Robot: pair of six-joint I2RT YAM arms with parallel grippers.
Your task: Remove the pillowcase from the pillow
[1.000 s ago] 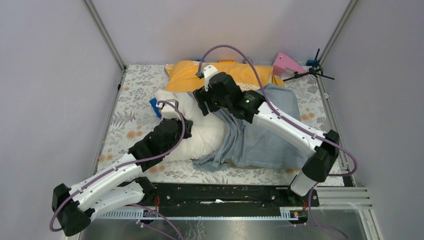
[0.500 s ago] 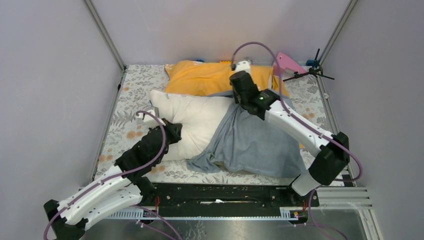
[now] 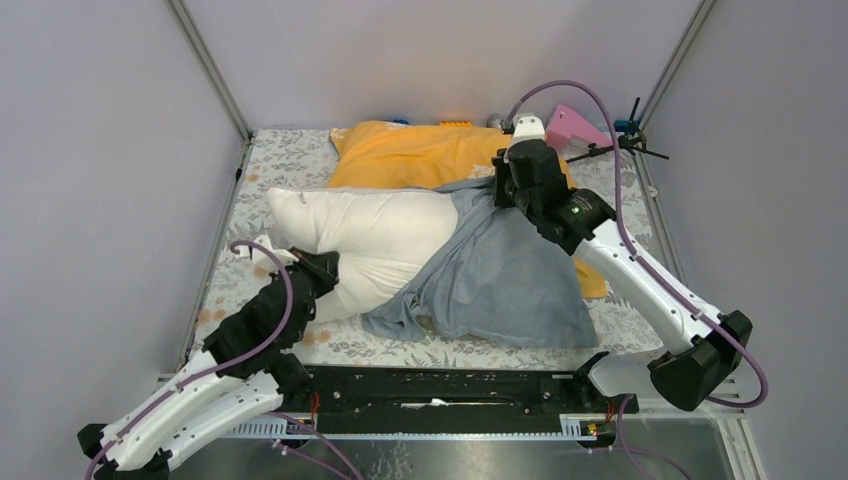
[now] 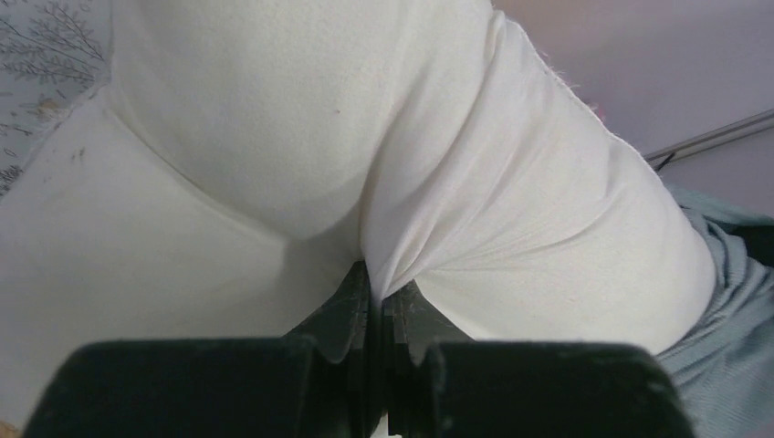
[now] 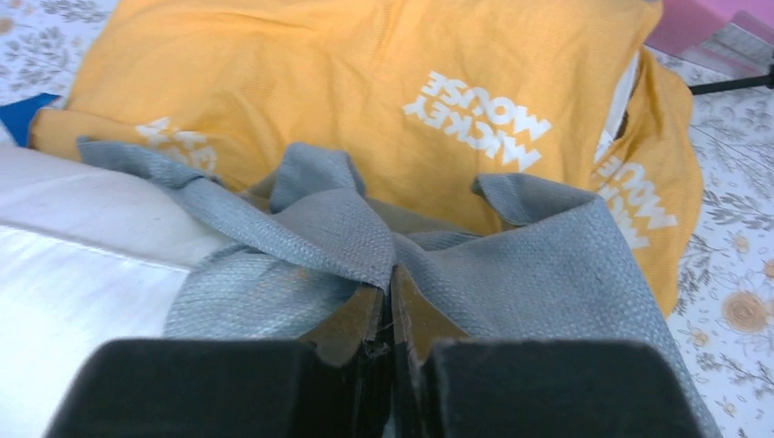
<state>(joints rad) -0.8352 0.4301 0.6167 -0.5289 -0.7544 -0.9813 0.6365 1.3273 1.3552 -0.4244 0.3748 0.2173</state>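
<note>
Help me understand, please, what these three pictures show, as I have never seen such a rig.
Two robot arms stand bolted at the near edge of a table covered in floral cloth. One picture looks down from above. The other two come from a camera on each wrist, looking along that arm's jaws. The left arm has its jaws shut on a fold of the white pillow. The right arm has its jaws shut on the grey-blue pillowcase, which covers only the end of the pillow nearest that arm. Behind them lies an orange pillow with white lettering.
</note>
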